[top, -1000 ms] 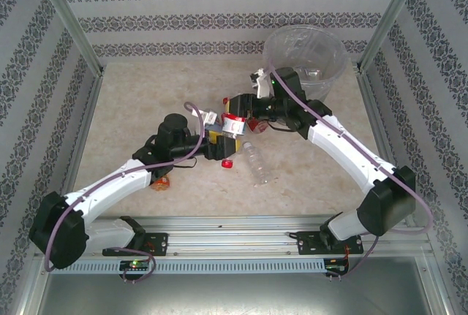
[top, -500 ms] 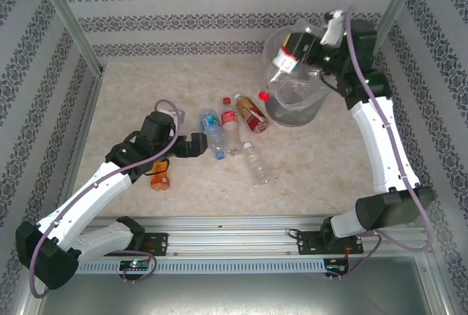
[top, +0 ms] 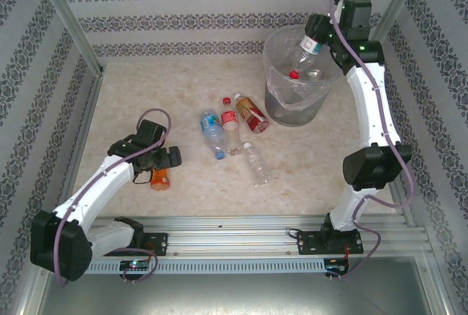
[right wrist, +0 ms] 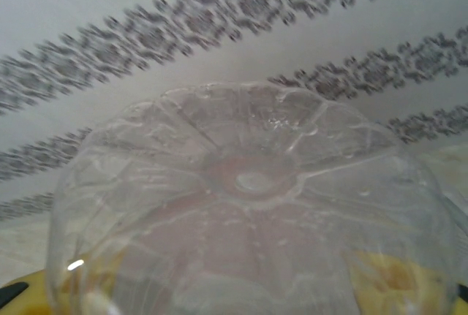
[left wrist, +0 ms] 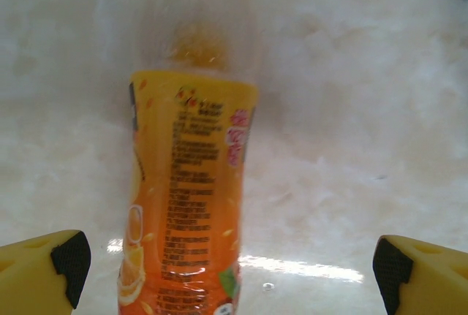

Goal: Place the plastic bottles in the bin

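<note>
We see the left gripper (left wrist: 228, 260) with its yellow, black-padded fingers (left wrist: 51, 267) spread wide, one at each lower corner of the wrist view, touching nothing. Between them, nearer the left one, the orange bottle (left wrist: 191, 205) lies on the table (left wrist: 351, 132). From above, that arm reaches low from its base, elbow bent, wrist over the bottle.

The right gripper (top: 320, 35) is clamped on the base end of the held bottle (top: 307, 48), which hangs neck down with its red cap inside the mouth of the bin (top: 292, 114). That arm stands tall along the right side, stretched toward the far corner.

The orange label carries columns of small dark print, a pink patch and an orange-slice picture — none of the writing is legible to us. The held bottle's label is red and white, too small to read.

Its ribbed clear base sits right against the right wrist camera; the yellow fingers blur through the plastic, so their tips are hard to make out. The orange bottle's top and foot are cut off by the frame edges.

Four other bottles lie mid-table: blue-label bottle (top: 212, 132), red-label bottle (top: 231, 126), amber bottle (top: 251, 112), bare clear bottle (top: 257, 164).
</note>
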{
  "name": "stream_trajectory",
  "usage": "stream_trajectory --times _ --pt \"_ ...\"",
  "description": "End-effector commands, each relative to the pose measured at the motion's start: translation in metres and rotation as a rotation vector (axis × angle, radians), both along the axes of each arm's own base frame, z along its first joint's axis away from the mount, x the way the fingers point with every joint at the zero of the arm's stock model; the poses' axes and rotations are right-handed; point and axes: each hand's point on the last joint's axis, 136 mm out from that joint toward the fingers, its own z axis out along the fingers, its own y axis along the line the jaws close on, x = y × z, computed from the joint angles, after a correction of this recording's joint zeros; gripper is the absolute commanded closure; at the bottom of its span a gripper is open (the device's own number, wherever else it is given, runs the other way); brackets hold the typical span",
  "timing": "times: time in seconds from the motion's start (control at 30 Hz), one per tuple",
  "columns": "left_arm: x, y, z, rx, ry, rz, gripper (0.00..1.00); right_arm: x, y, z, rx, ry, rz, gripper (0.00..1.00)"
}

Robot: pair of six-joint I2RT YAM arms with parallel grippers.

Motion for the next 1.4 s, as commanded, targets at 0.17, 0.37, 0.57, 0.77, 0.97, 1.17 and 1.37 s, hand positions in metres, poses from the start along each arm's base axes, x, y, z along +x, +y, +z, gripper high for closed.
stream_trajectory --times 0.17,0.37,0.57,0.77,0.97,1.17,1.37 --pt "-0.024 0.015 -0.040 0.050 0.181 0.067 0.03 -0.004 -0.004 -0.025 -0.092 0.057 0.001 0.18" --pt "-0.026 0.014 -0.051 0.044 0.203 0.067 0.12 -0.030 0.010 -0.011 -0.094 0.034 0.049 0.05" --pt "-0.024 0.008 -0.061 0.017 0.204 0.065 0.27 -0.084 0.036 0.007 -0.087 -0.006 0.133 0.02" --pt "-0.014 -0.007 -0.059 -0.058 0.140 0.014 0.43 -0.141 0.073 -0.001 0.039 0.002 0.302 0.02" --pt "0.007 -0.046 -0.019 -0.201 -0.053 -0.131 0.48 -0.185 0.119 -0.031 0.239 0.093 0.490 0.02" --pt "0.028 -0.103 0.044 -0.458 -0.285 -0.285 0.48 -0.212 0.170 -0.069 0.361 0.225 0.649 0.02" --pt "0.033 -0.152 0.087 -0.621 -0.408 -0.434 0.47 -0.223 0.209 -0.086 0.417 0.276 0.742 0.02"
